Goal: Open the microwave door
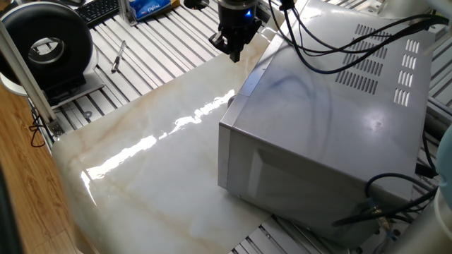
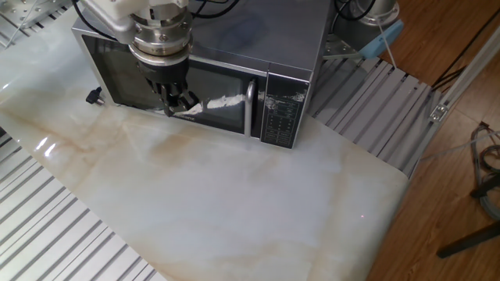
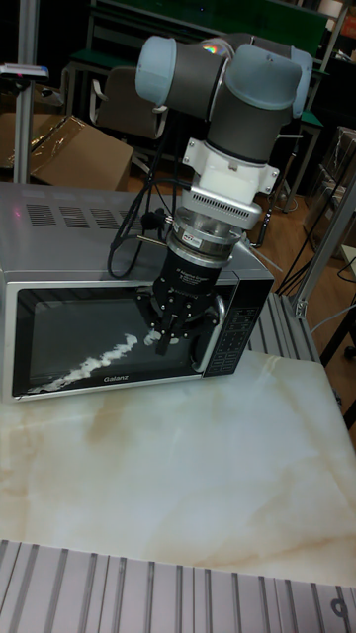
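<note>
1. Silver-grey metal fills one fixed view: the microwave (image 1: 332,120) sits on the pale marble counter (image 1: 155,162), seen from above and the side, vent slots on top, black cables draped over it. My jaws (image 1: 233,51) hang beyond its far front corner, fingers drawn together to a narrow tip with no gap showing, holding nothing. The door face is turned away from this camera. Further out from my jaws lie a black round fan (image 1: 48,46) and a keyboard (image 1: 99,10).

2. In the other fixed view, the microwave door (image 2: 168,90) stands shut, flush with the casing, directly behind my jaws (image 2: 178,105). My fingers are pinched together low in front of the dark window, near its bottom edge. The vertical handle (image 2: 251,109) stands to one side of my jaws, apart from them, and the control panel (image 2: 280,109) lies just past it. On the opposite side, a small black object (image 2: 94,97) rests on the counter by the door's corner.

3. In the tall fixed view, my jaws (image 3: 174,331) are closed in front of the window, near the door's handle side, just off the glass or touching it; I cannot tell which. The handle itself is visible just to the side of my jaws.
</note>
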Robot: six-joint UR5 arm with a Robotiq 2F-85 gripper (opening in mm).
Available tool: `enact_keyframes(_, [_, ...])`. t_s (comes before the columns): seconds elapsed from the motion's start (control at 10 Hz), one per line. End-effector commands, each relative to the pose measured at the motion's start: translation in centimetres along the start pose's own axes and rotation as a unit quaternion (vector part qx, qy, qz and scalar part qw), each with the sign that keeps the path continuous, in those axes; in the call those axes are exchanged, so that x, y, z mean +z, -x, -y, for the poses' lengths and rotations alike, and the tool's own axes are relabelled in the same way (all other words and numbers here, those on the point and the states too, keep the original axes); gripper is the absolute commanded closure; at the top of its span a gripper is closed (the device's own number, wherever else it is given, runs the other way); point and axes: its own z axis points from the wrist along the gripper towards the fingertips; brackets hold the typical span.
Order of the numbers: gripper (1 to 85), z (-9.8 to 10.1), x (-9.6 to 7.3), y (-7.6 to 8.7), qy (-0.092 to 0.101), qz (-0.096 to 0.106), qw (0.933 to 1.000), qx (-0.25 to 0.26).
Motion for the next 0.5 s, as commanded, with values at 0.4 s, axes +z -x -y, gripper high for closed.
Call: enact_keyframes(0.4, [84.7,-4.3,0.0,-2.7,0.049,-0.035,0.9967,0.055])
